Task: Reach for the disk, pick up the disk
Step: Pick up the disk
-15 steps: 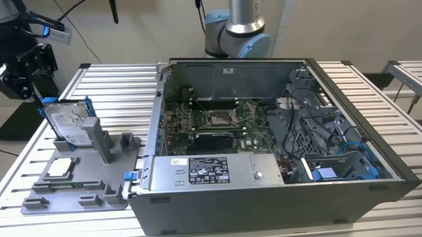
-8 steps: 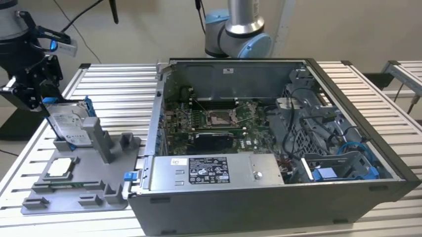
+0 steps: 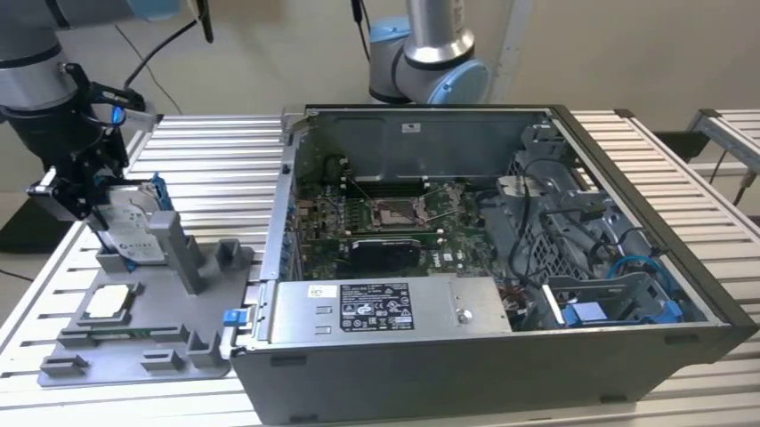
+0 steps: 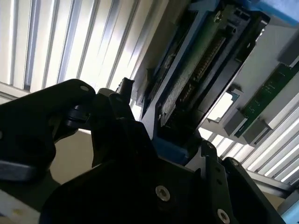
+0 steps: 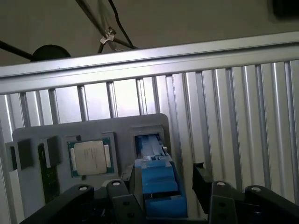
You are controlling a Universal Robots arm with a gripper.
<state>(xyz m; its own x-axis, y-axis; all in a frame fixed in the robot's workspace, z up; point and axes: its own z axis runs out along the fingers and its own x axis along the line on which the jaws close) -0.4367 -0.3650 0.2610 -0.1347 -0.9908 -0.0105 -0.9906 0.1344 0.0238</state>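
1. Table [image 3: 214,151]: we see a slatted aluminium top that carries everything, running from the exterior view's left to its right.
2. Computer case [image 3: 475,374]: an open grey tower lies on its side over the middle and the exterior view's right of the table. Its green motherboard [image 3: 380,213] sits in the far half and a silver power supply [image 3: 380,307] runs along the near wall.
3. Arm [image 3: 36,80]: the grey robot arm comes down at the exterior view's far left, above the fixture. A second arm's base [image 3: 430,62] stands beyond the case's far wall.
4. Fixture tray [image 3: 160,307]: a grey moulded tray lies flat on the table just beside the case, on the exterior view's left, with upright posts and pockets.
5. Disk [image 3: 133,227]: it stands on edge in a slot at the tray's far end, not yet lifted, its labelled silver face turned toward the near right. In the first wrist view we see the edge of its blue carrier [image 5: 156,191], and in the second wrist view its circuit-board side [image 4: 196,79].
6. Gripper [image 3: 89,191]: the black gripper [image 5: 164,179] sits at the disk's upper far-left end. Its jaws are apart and straddle the carrier. In the first wrist view a strip of table shows between the carrier and one finger [image 5: 201,179], so we see no clamp.
7. Chip [image 3: 107,301]: a small square silver chip [image 5: 89,157] lies flat in a pocket on the near side of the disk, apart from it.
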